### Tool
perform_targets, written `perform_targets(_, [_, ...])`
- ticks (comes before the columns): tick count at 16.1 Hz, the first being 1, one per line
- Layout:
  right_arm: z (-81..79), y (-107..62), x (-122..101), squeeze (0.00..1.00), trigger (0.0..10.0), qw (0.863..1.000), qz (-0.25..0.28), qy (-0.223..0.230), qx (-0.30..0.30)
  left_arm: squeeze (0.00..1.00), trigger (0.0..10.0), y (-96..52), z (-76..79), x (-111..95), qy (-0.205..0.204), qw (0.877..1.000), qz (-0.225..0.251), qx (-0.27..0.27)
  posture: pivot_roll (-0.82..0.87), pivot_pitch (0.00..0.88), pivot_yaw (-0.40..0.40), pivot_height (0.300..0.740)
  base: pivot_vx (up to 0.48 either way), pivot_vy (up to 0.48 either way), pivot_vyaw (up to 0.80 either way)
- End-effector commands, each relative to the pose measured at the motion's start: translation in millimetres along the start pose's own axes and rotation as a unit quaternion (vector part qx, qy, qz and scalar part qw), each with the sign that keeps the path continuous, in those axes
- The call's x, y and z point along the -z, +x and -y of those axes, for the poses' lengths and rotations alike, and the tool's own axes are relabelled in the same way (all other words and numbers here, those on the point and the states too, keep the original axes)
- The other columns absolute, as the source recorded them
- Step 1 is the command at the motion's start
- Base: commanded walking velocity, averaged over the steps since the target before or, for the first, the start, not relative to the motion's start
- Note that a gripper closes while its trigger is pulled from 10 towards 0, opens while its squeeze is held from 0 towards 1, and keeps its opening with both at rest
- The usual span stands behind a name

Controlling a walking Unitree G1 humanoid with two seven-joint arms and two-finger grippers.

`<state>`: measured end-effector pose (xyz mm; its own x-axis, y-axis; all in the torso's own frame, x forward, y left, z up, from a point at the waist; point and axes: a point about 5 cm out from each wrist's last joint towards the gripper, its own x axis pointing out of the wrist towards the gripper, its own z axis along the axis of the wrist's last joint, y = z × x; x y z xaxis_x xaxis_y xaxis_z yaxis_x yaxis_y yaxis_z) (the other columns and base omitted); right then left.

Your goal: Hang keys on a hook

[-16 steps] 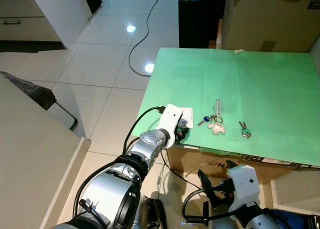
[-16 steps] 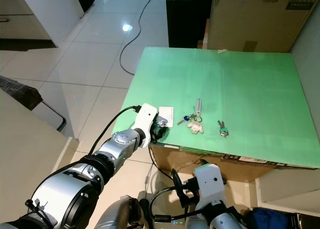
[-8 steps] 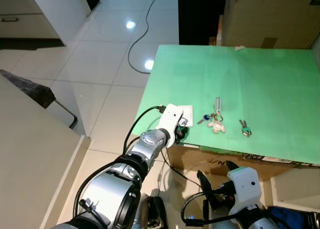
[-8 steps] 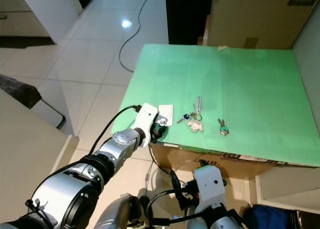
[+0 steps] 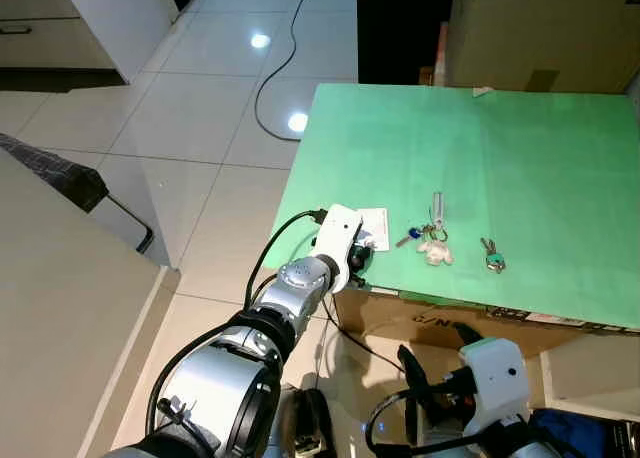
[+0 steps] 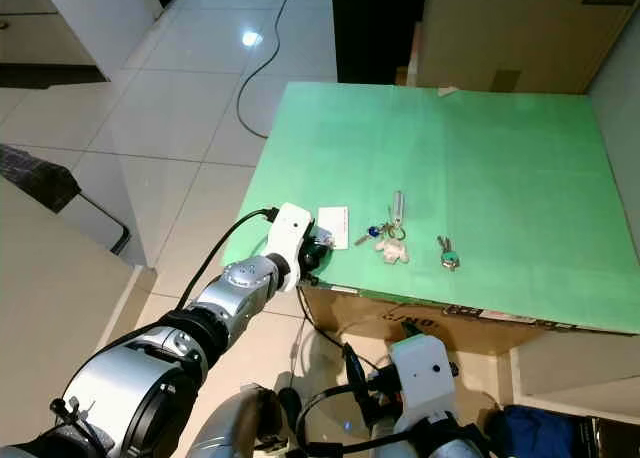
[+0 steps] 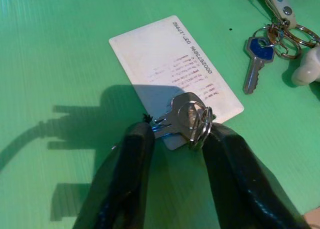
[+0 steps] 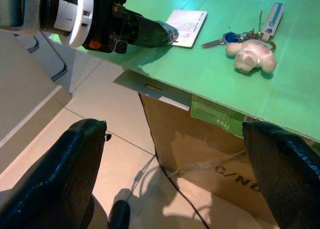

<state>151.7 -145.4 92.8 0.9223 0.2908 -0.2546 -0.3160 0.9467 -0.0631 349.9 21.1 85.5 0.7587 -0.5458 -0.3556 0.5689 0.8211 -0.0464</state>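
You are looking down on a green worktop [image 5: 500,148] laid over a cardboard box [image 8: 200,139]. Your right gripper [image 8: 175,174] hangs just off its near edge, fingers wide apart. Your left gripper [image 7: 172,154] is above the worktop's near left corner, its fingers holding a silver key [image 7: 186,118] above a white card [image 7: 172,71]. Just beside lie a blue-headed key bunch [image 5: 428,240] and green-tagged keys [image 5: 489,258].

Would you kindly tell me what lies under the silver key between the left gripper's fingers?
The silver key with its ring is held above a corner of the white printed card, which lies on the green table. The left gripper holds the key. The card's covered corner is hidden.
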Motion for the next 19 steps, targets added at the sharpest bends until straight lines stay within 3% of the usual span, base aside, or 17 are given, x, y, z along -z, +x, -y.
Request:
perform_targets(1, [-2.6,-1.8,1,0.00,10.0,1.000,-0.007,0.002,-0.003,0.00,0.0,13.8,83.6,-1,-0.034,0.994,-0.002,0.101,-0.36,0.283,0.171,0.686,0.000,0.000,0.00])
perform_targets(8, [0.7,1.7,3,0.00,10.0,1.000,-0.012,-0.001,-0.006,0.00,0.0,13.3,87.3,-4,-0.042,0.991,0.014,0.123,-0.36,0.257,0.161,0.686,0.000,0.000,0.00])
perform_targets(12, [4.8,13.4,0,0.00,10.0,1.000,0.001,-0.006,-0.008,0.00,0.0,13.9,75.8,-22,-0.112,0.984,0.056,0.125,-0.34,0.213,0.159,0.686,0.000,0.000,0.00])
perform_targets(13, [8.2,18.3,-2,0.00,10.0,1.000,0.007,-0.006,-0.006,0.00,0.0,13.4,65.3,-31,-0.149,0.978,0.079,0.122,-0.33,0.198,0.156,0.686,0.000,0.000,0.00])
perform_targets(19, [8.2,18.3,-2,0.00,10.0,1.000,0.007,-0.006,-0.006,0.00,0.0,13.4,65.3,-31,-0.149,0.978,0.079,0.122,-0.33,0.198,0.156,0.686,0.000,0.000,0.00])
